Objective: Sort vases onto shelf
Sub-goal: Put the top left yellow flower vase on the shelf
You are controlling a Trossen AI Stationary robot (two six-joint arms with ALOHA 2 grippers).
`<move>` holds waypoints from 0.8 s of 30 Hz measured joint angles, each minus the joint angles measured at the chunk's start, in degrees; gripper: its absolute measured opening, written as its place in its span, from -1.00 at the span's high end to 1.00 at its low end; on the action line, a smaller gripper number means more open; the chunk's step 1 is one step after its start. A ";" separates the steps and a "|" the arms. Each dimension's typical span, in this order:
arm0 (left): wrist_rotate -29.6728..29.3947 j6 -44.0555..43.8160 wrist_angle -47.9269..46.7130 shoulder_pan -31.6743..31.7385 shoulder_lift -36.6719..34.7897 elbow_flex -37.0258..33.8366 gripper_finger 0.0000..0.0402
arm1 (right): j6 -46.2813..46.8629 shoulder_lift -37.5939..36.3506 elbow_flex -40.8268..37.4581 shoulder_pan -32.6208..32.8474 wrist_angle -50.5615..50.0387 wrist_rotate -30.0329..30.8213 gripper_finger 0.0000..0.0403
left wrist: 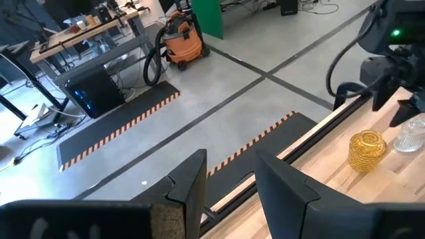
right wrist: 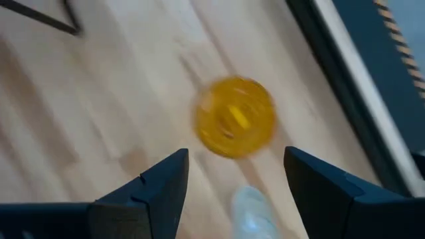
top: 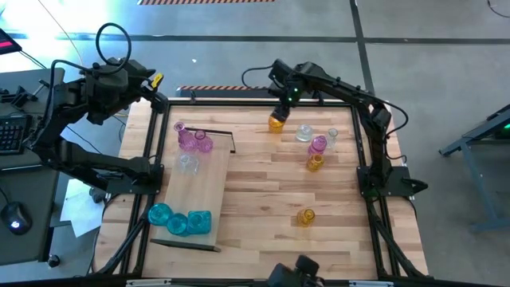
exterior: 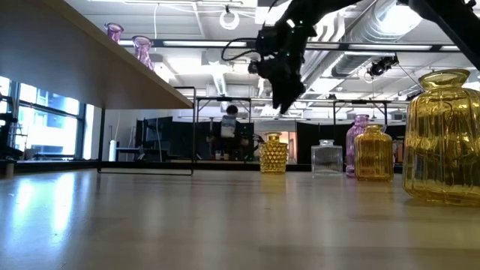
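Our right gripper hangs partly open, empty, over the yellow vase at the table's far edge, well apart from the shelf. It's glass: hard, slick, breakable, prob. light. We'd pinch its narrow neck. Left gripper waits open, off the table.

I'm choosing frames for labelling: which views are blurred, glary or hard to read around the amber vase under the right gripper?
Right wrist view: the amber vase is motion-smeared between the open right gripper fingers. Low view: backlit, so that arm is a silhouette, and the near yellow vase looms large. High view: sharp, glare at the top left. Left wrist view: clear.
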 joint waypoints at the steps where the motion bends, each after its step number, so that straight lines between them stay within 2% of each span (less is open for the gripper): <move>1: 0.00 0.02 -0.01 0.00 0.00 -0.01 0.40 | -0.36 0.23 0.00 -0.06 -0.61 1.66 -0.15; 3: 0.00 0.07 0.01 0.00 0.00 -0.01 0.40 | -1.40 1.00 0.00 -0.11 0.69 3.78 -0.15; 8: 0.00 0.10 -0.01 0.00 0.00 -0.01 0.40 | -1.93 4.50 0.00 -0.22 4.55 3.66 -0.15; 20: 0.00 -0.04 -0.02 0.00 -0.02 -0.01 0.40 | -3.03 10.75 0.09 -0.27 2.86 2.85 -0.15; 24: 0.00 -0.04 -0.01 0.00 -0.02 -0.01 0.40 | -3.33 11.23 0.26 -0.25 2.84 2.41 -0.03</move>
